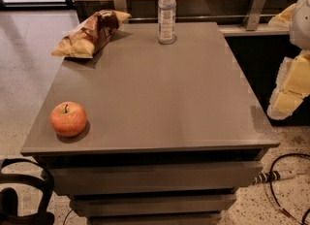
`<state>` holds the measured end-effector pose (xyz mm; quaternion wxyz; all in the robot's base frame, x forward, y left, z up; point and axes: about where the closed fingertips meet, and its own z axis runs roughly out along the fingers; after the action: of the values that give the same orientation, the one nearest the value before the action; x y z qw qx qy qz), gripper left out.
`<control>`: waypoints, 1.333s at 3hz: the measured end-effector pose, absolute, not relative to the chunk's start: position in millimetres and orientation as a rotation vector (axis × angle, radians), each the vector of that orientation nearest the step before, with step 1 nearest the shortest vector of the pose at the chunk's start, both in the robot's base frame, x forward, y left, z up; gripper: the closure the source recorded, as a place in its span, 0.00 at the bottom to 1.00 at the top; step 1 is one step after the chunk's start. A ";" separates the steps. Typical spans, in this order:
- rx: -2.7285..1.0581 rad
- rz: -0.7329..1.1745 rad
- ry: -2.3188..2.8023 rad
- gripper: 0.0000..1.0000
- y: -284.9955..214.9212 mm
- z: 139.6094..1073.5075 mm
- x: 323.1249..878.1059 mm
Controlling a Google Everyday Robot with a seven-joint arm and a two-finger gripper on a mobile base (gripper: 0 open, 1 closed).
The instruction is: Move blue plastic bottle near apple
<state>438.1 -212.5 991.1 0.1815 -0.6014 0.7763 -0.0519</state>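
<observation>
The blue plastic bottle (166,13) stands upright at the far edge of the grey table (160,93), right of centre, with its white cap on. The apple (69,119) sits at the table's near left corner, stem up. My gripper (289,90), white and pale yellow, hangs at the right edge of the view, beyond the table's right side, apart from both the bottle and the apple. It holds nothing that I can see.
A brown and yellow snack bag (91,33) lies at the far left corner of the table. A wooden wall with metal brackets runs behind. Cables (283,180) lie on the floor at the right, and a black object (24,195) at the lower left.
</observation>
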 end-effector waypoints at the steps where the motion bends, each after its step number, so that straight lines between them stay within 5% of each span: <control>1: -1.697 -0.148 2.190 0.00 -212.5 991.5 438.4; 4: -1.375 -0.183 2.131 0.00 -244.9 1006.0 526.2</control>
<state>526.2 -244.9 1006.0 0.2951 -0.5167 0.8008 -0.0686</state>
